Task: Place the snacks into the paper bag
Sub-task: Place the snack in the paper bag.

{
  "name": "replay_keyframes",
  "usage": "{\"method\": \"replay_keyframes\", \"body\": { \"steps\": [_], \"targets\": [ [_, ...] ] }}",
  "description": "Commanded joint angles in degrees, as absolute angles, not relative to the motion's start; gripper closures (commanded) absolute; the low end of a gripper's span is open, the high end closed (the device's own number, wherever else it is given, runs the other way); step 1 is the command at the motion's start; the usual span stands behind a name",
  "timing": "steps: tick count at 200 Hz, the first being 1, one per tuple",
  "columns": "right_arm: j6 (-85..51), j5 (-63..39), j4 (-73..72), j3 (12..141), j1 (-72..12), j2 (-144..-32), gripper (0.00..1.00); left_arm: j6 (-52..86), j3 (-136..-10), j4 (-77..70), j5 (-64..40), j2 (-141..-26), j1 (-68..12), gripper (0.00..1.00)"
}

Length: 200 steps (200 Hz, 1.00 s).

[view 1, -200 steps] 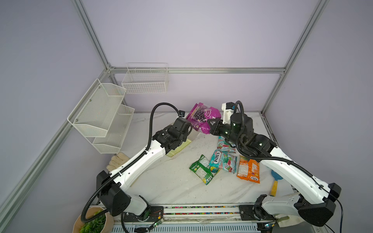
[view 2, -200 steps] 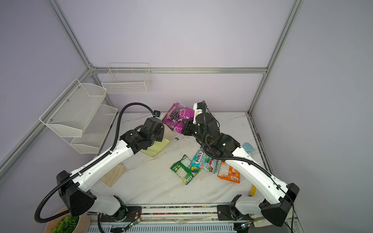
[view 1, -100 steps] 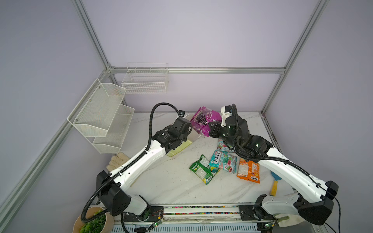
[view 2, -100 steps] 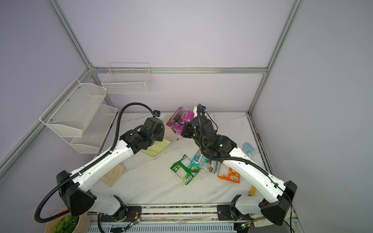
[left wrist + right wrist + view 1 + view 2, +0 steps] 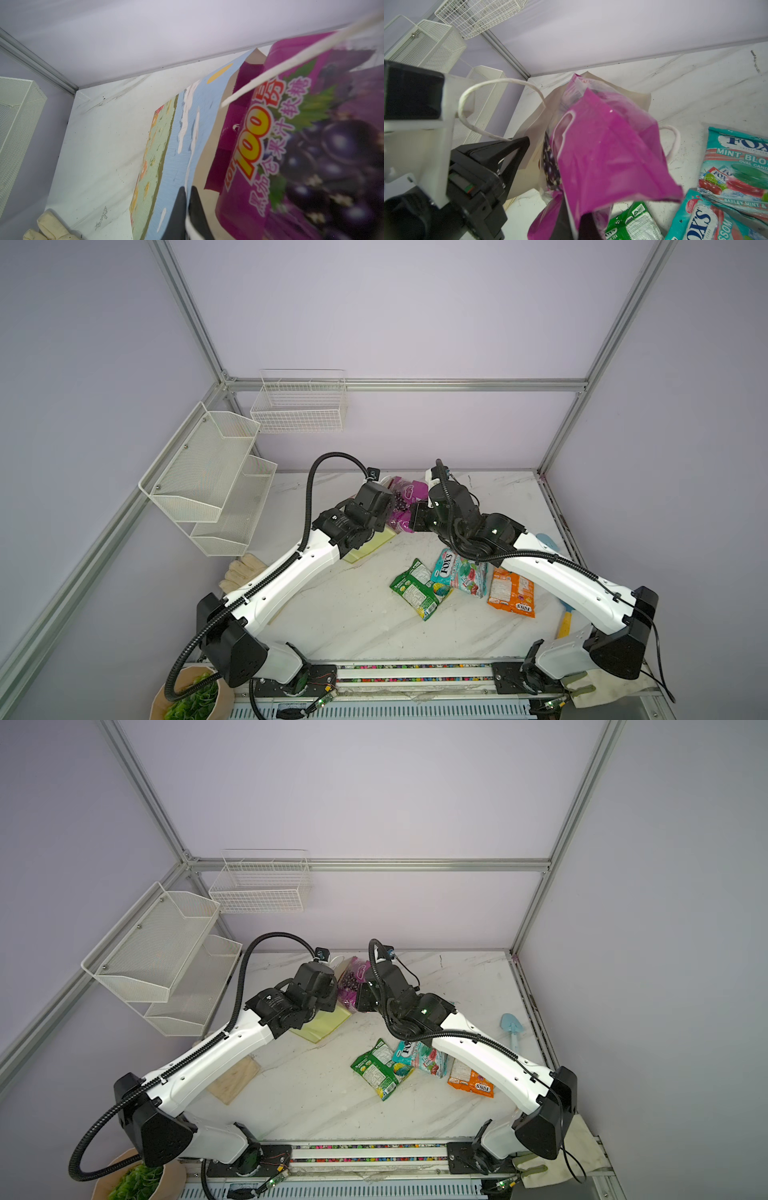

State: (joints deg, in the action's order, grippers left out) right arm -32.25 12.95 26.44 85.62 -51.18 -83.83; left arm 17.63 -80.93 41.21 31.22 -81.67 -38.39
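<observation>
At paper bag (image 5: 182, 135) mouth, purple packet (image 5: 291, 145): 100; teal packets (image 5: 453, 570): FOX'S.

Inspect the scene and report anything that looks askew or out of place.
The paper bag stands upright, held at its rim by the left hand. The purple packet, gripped by the right hand, is only partly in its mouth. A glove and toy shovel look like strays.

Packet (image 5: 602, 149) blocks bag (image 5: 533, 133) mouth (cord (image 5: 311, 54) across).
</observation>
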Motion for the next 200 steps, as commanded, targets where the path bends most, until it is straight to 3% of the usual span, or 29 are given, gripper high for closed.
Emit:
{"method": "replay_keyframes", "body": {
  "steps": [1, 200],
  "targets": [
    [-30.9, 14.9, 23.1, 89.1, -51.6, -83.2, 1.0, 19.1, -78.8, 40.5, 30.2, -79.1, -38.7, 1.0],
    [-30.4, 10.8, 22.9, 91.8, -51.5, -92.5, 1.0, 20.5, -76.5, 39.9, 29.1, -77.6, -38.8, 1.0]
  ]
}}
